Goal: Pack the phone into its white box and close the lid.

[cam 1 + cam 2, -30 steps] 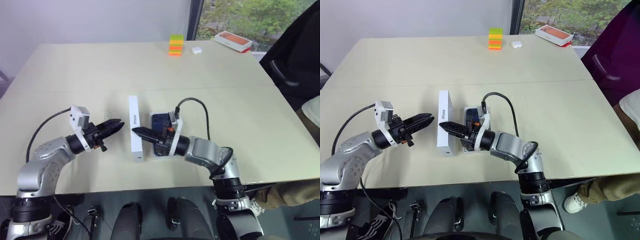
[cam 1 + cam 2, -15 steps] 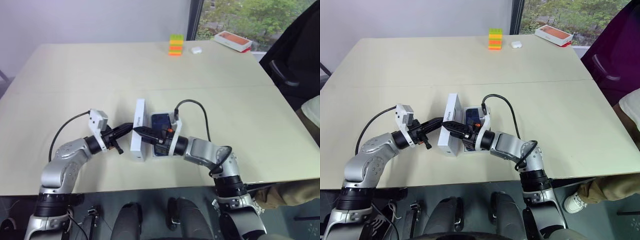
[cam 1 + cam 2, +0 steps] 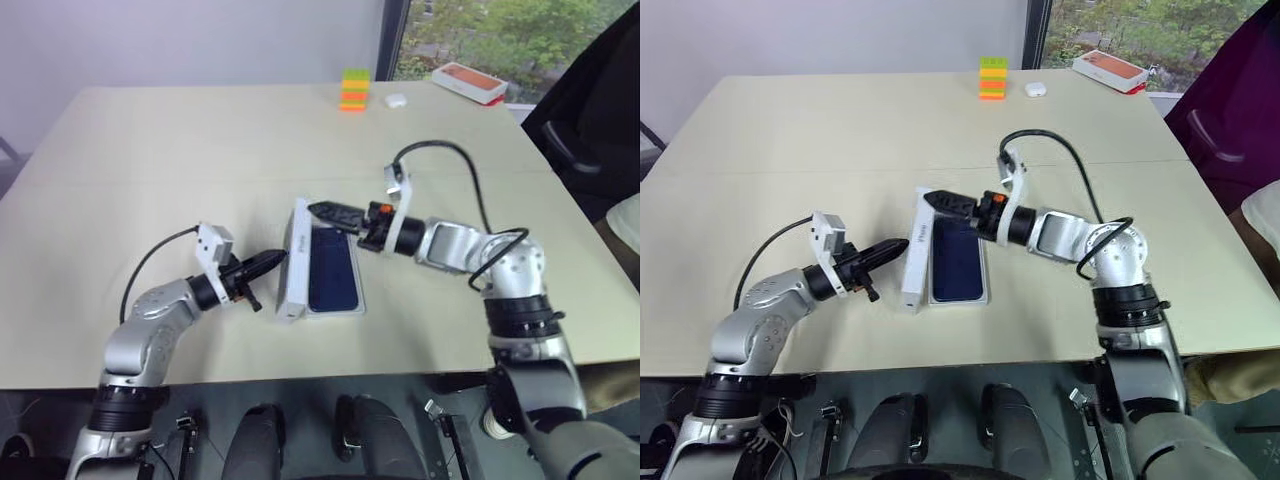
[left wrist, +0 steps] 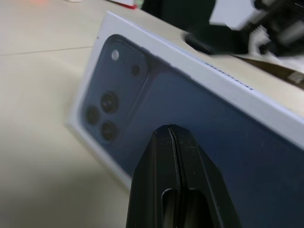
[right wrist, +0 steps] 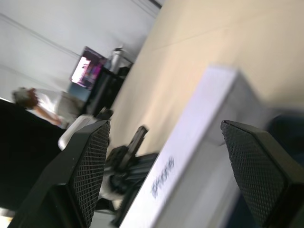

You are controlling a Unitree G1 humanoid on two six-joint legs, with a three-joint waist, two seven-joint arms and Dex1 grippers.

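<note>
The dark blue phone (image 3: pixel 332 272) lies flat in the white box (image 3: pixel 336 311), whose rim shows around it. The lid (image 3: pixel 292 262) stands on its long edge along the box's left side, its printed top (image 4: pixel 142 118) facing my left gripper (image 3: pixel 272 261). That gripper is shut, with its tip against the printed face. My right gripper (image 3: pixel 328 211) hovers over the far end of the lid and box. Its fingers (image 5: pixel 80 175) stand wide apart with nothing between them, and the lid's white side wall (image 5: pixel 199 156) lies below them.
At the table's far edge are a stack of coloured blocks (image 3: pixel 352 89), a small white object (image 3: pixel 394 100) and an orange-topped box (image 3: pixel 466 81). A person in a white top is at the right side. The near table edge runs just below the box.
My right gripper let go of the lid, opened, and moved to the far end of the box. My left gripper moved right until its tip met the lid, which shifted against the box.
</note>
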